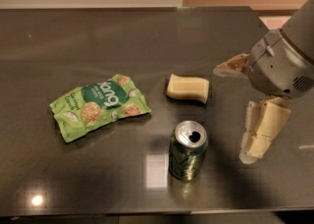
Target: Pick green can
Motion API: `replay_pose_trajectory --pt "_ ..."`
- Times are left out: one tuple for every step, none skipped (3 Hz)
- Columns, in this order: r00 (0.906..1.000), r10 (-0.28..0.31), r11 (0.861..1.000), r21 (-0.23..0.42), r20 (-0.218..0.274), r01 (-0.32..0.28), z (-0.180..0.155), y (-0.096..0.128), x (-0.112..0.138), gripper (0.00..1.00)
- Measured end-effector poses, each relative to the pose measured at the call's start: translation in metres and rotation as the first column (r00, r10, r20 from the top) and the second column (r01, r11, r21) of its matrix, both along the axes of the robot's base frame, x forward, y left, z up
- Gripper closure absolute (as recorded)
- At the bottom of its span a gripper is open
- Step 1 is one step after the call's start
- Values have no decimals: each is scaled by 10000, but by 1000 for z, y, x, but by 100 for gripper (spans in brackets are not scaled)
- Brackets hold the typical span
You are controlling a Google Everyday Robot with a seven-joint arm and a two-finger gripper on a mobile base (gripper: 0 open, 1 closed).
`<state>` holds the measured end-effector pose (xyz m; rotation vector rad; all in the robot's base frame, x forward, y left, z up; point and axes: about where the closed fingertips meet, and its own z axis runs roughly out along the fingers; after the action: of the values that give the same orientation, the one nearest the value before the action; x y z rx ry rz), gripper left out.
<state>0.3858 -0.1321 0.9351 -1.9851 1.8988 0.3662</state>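
The green can (188,152) stands upright on the dark table (88,41), near its front edge and a little right of centre. It is dark green with yellowish markings and an opened silver top. My gripper (231,115) hangs to the right of the can, apart from it. It is open and empty. One cream finger (230,65) points left above, and the other cream finger (262,129) reaches down to the can's right.
A flat light-green snack bag (98,106) lies left of the can. A pale yellow block (188,88) lies just behind the can. The table's front edge runs close below the can, and its right edge lies behind my arm.
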Motion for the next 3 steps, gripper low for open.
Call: replay_pose_trajectory --pt "9969 731 9961 511 -306 -715 -11 19 -15 0" --pt "9923 1165 9909 735 -432 -1131 -22 34 -24 0" --pt "9887 1426 9866 866 -467 -1382 -30 48 -30 0"
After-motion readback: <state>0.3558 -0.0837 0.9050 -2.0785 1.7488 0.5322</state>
